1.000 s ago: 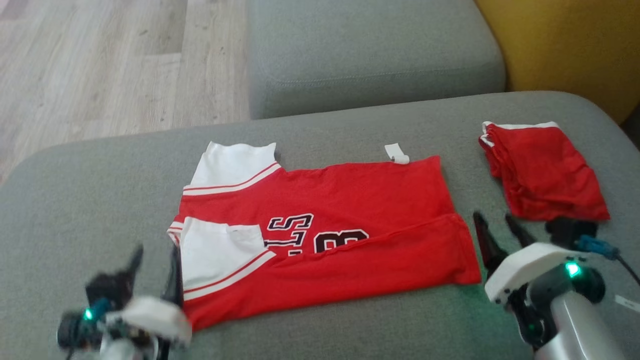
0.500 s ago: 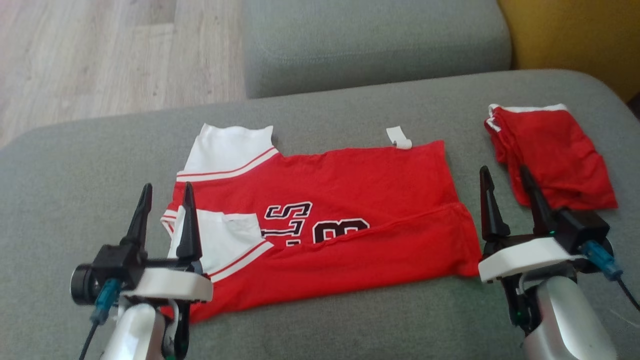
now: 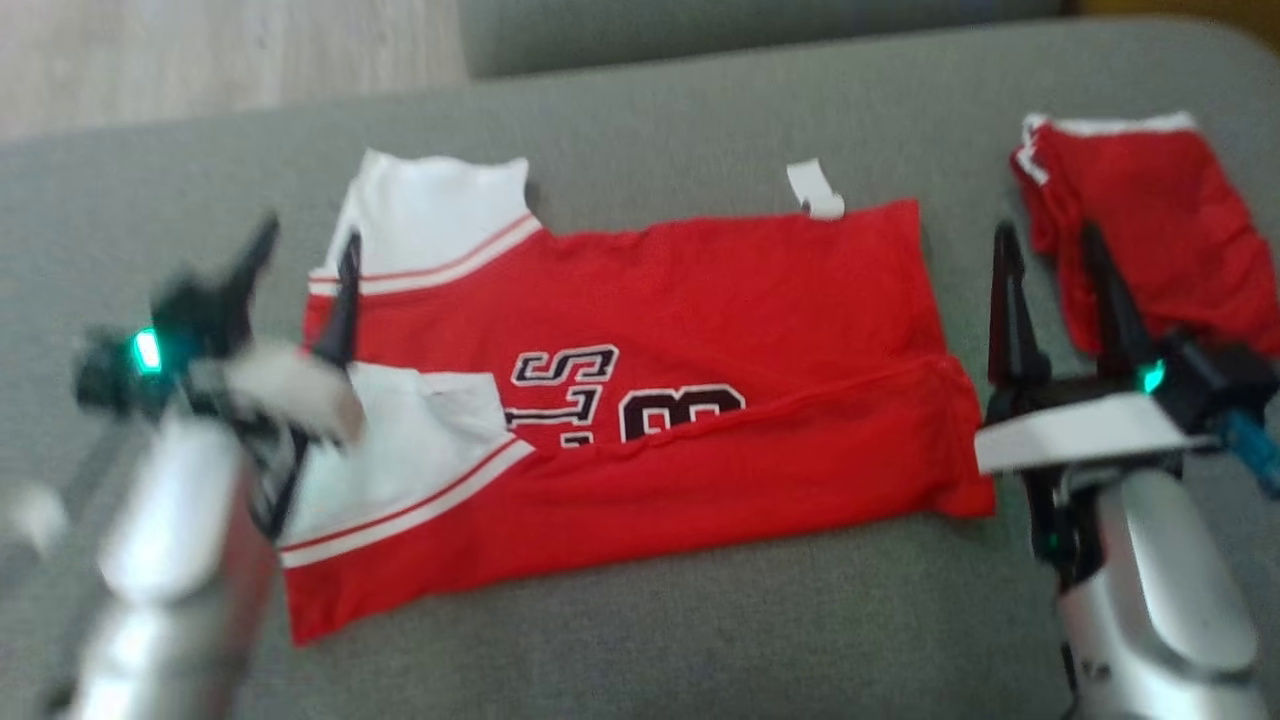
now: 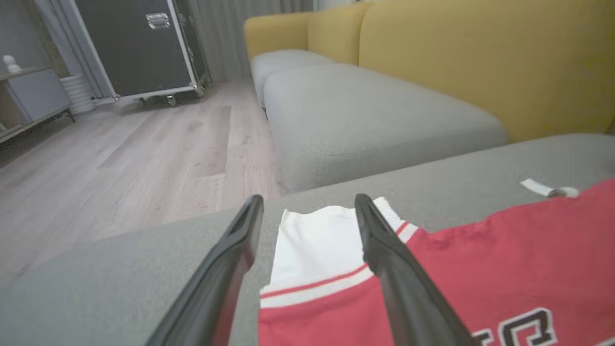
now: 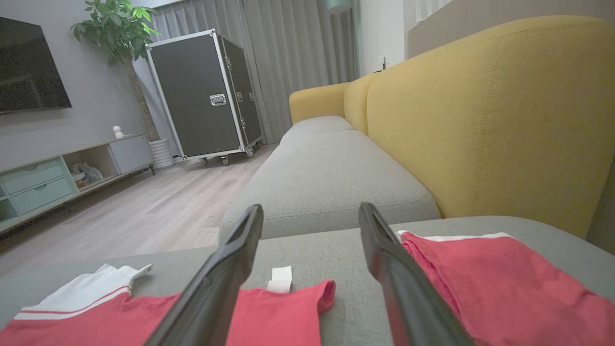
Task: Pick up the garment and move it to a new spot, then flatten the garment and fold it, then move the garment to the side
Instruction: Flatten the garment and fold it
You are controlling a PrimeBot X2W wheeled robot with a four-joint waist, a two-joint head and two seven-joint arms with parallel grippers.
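Left gripper (image 3: 310,235) and right gripper (image 3: 1047,232), both spread and empty, have advanced from near edge toward far corners of half-folded red-and-white fabric jersey (image 3: 720,320) lying mid grey sofa cushion (image 3: 650,620); second fold likely next.

We are in a home living room. In the right wrist view, a yellow-backed sofa (image 5: 480,120) with grey seat cushions (image 5: 326,182) stands at right. A television (image 5: 29,67) hangs upper left above a low sideboard (image 5: 48,178), near a potted plant (image 5: 115,29), curtains (image 5: 288,48) and wood floor (image 5: 158,206).
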